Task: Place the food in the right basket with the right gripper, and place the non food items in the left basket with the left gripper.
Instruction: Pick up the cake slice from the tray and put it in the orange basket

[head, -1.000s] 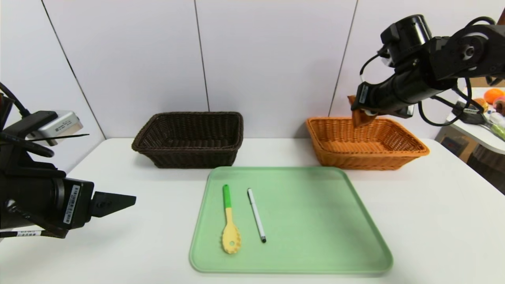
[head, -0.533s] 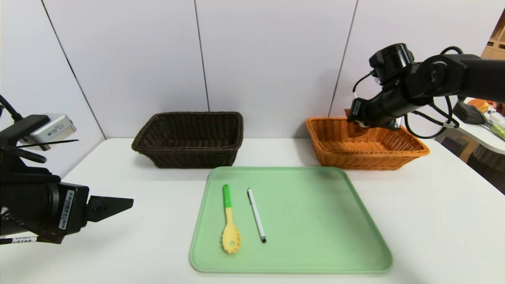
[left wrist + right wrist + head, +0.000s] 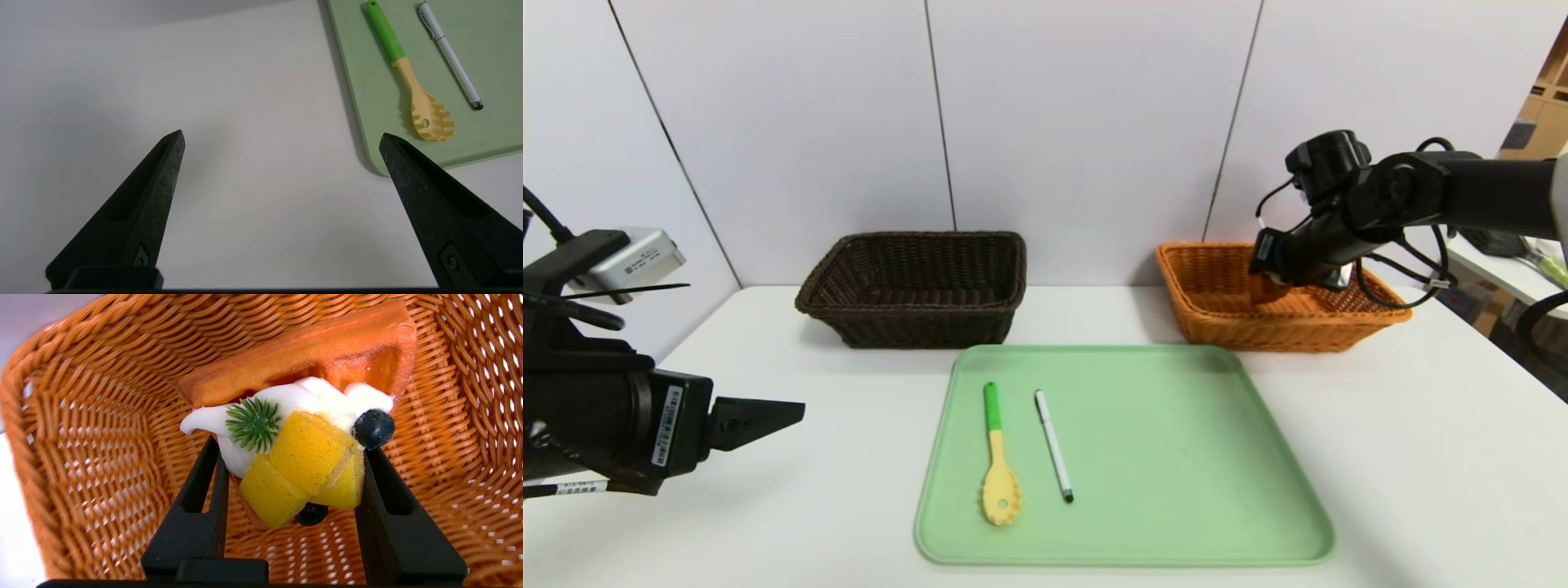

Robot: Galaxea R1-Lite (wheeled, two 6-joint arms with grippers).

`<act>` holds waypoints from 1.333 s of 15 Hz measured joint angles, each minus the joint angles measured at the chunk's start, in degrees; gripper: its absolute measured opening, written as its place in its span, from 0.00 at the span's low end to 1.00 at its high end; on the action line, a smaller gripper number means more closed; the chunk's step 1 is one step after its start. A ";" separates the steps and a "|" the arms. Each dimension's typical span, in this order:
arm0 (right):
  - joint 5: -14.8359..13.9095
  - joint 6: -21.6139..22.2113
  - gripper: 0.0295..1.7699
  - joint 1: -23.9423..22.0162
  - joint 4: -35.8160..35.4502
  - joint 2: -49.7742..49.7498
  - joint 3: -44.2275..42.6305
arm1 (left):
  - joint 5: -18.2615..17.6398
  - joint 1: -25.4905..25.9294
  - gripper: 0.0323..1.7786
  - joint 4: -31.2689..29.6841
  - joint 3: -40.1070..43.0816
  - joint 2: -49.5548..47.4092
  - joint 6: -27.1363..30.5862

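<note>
The right gripper (image 3: 1267, 287) reaches down inside the orange-tan wicker basket (image 3: 1372, 314) at the far right of the white worktop (image 3: 1421, 457), its two black fingers (image 3: 196, 514) closed around the waffle wedge (image 3: 310, 359). In the right wrist view the wedge sits between the fingers, tilted, with its white cream, yellow fruit cubes, a green sprig and dark berries facing the camera, and the basket's woven walls all round it; whether it touches the basket floor cannot be told. The dark brown wicker basket (image 3: 915, 286) stands at the far left-centre of the worktop, well apart from the orange-tan one. In front of the two baskets lies a pale green tray (image 3: 1176, 457), carrying the yellow pasta spoon with a green handle (image 3: 999, 457) and, just beside it on its right, the thin white pen with a black tip (image 3: 1054, 445); the two lie roughly parallel without touching. The left gripper (image 3: 282, 139) hovers over bare worktop to the left of the tray, its fingers spread wide with nothing between them.
</note>
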 joint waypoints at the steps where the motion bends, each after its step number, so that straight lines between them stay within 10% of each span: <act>1: 0.00 -0.02 0.47 -0.37 -0.41 0.48 0.00 | 0.02 0.00 0.95 -0.01 0.00 0.11 0.02; 14: 0.00 -0.18 0.47 -0.91 -0.55 3.25 -0.02 | 0.35 -0.05 0.95 -0.11 -0.74 1.60 0.11; 20: -0.22 -0.27 0.72 -0.89 -0.63 3.25 -0.02 | 0.35 -0.05 0.95 -0.11 -0.77 1.67 0.11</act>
